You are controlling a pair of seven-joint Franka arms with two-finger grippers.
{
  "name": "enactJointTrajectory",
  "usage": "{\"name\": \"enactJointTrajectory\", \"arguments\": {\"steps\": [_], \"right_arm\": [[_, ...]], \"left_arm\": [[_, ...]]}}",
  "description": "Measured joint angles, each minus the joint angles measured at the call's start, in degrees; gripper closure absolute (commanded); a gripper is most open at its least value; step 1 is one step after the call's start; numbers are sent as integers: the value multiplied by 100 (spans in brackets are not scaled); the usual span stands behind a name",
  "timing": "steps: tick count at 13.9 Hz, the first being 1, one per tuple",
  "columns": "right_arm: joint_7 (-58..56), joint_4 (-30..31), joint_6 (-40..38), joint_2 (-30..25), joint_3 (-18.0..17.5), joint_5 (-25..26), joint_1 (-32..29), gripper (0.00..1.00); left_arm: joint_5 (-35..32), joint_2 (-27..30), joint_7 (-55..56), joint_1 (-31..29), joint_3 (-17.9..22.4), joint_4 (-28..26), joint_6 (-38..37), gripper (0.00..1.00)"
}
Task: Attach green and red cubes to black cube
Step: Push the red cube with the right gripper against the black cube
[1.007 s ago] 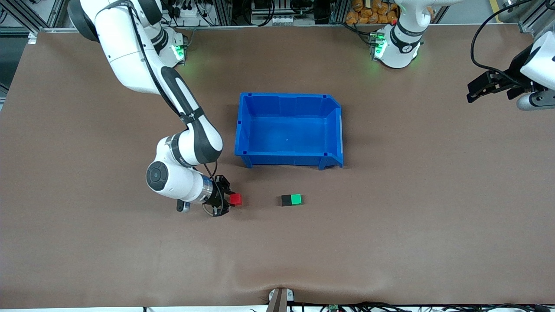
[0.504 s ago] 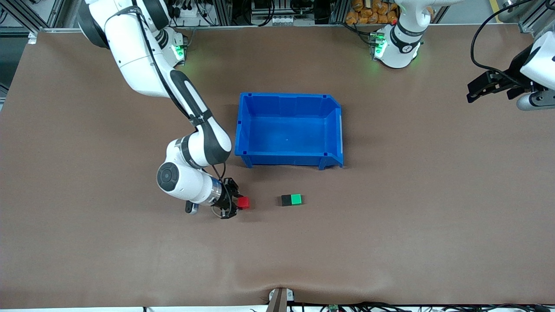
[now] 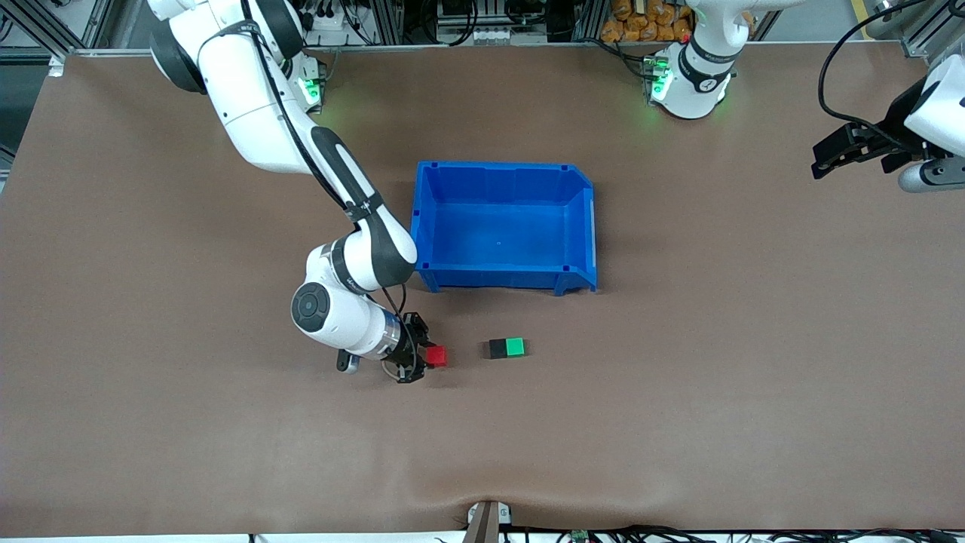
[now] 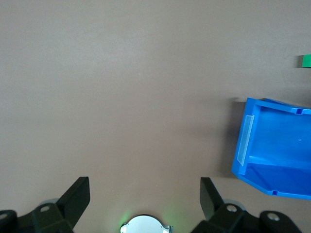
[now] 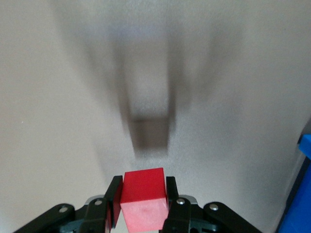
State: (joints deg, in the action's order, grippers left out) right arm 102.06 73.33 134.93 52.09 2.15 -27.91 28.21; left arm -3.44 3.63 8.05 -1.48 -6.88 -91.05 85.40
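Holding the small bright red cube [image 3: 436,356] pinched between its fingers, the right gripper [image 3: 422,356] hangs low over the brown table [image 3: 678,422], at nine o'clock from the matte black cube [image 3: 497,348]. The bright green cube [image 3: 516,347] touches the black one at its three o'clock, both nearer the front camera than the big blue plastic bin [image 3: 503,226]. The left gripper [image 3: 837,154] waits near the table's edge.

From the left wrist, its fingers [image 4: 77,196] stand spread; the bin [image 4: 272,150] and perhaps a sliver of the green cube [image 4: 306,61] show.

From the right wrist, the fingers [image 5: 115,198] press the red cube [image 5: 144,196].

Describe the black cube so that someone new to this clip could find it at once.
Start at the blue bin in the middle of the table. Nearer the front camera than the bin lies a joined two-cube block: the black cube is its half toward the right arm's end, touching the green cube. It is the only black one.
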Motion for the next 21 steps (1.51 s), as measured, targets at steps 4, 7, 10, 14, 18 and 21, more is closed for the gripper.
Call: {"name": "enactJointTrajectory", "arguments": {"steps": [4,7,10,14,18,21], "right_arm": [[122,-154,4,93,0,-1,50,100],[205,-224,98,156,-6,-4,97,100],[308,-326,167,258,-7,-5,201,100],[333,-363,238,347,-8,-6,285,100],[389,-405,248,424,-17,-6,376,100],[505,-510,251,503,-22,-7,453,100]], "left_arm": [[0,0,0,0,0,0,0,0],[0,0,0,0,0,0,0,0],[0,0,0,0,0,0,0,0],[0,0,0,0,0,0,0,0],[0,0,0,0,-1,0,0,0],[0,0,0,0,-1,0,0,0]]}}
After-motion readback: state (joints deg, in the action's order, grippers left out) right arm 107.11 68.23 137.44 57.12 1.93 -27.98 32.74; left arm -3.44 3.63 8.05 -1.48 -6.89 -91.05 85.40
